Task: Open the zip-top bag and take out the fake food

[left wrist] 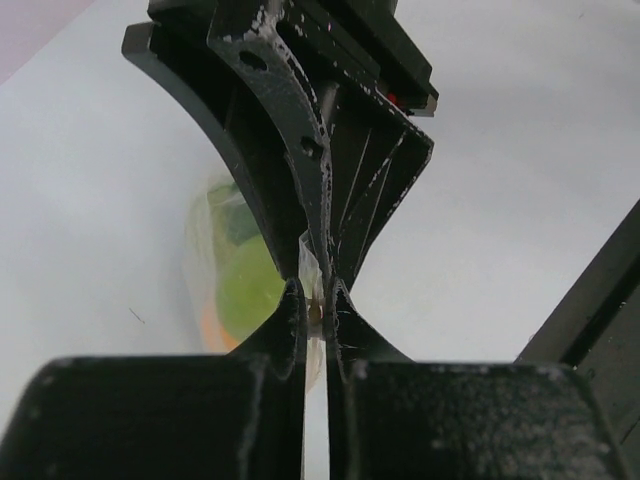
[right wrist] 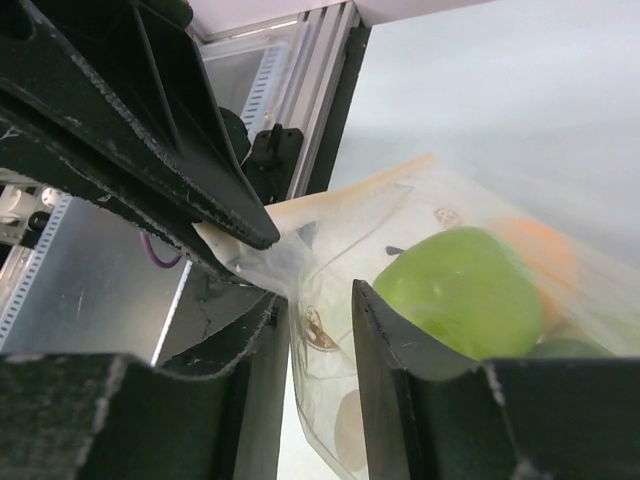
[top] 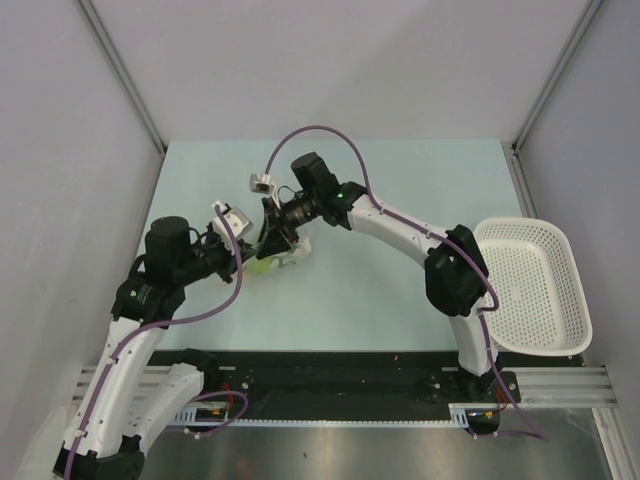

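Observation:
The zip-top bag (top: 290, 252) lies left of the table's middle, with the fake food inside: a lime-green fruit (right wrist: 460, 290), an orange one (right wrist: 535, 255) and a darker green one (right wrist: 570, 348). My left gripper (top: 250, 258) is shut on the bag's thin top edge (left wrist: 318, 300); green fruit (left wrist: 250, 290) and orange fruit (left wrist: 212, 325) show through the plastic behind it. My right gripper (top: 272, 243) meets it from the far side. Its jaws (right wrist: 315, 300) stand a little apart with the bag's clear film (right wrist: 320, 360) between them, beside the left fingers (right wrist: 200, 190) pinching the edge.
A white mesh basket (top: 530, 285) hangs over the table's right edge. Grey walls stand along the left, back and right of the pale green table (top: 400, 180). A black rail (top: 330, 375) runs along the near edge.

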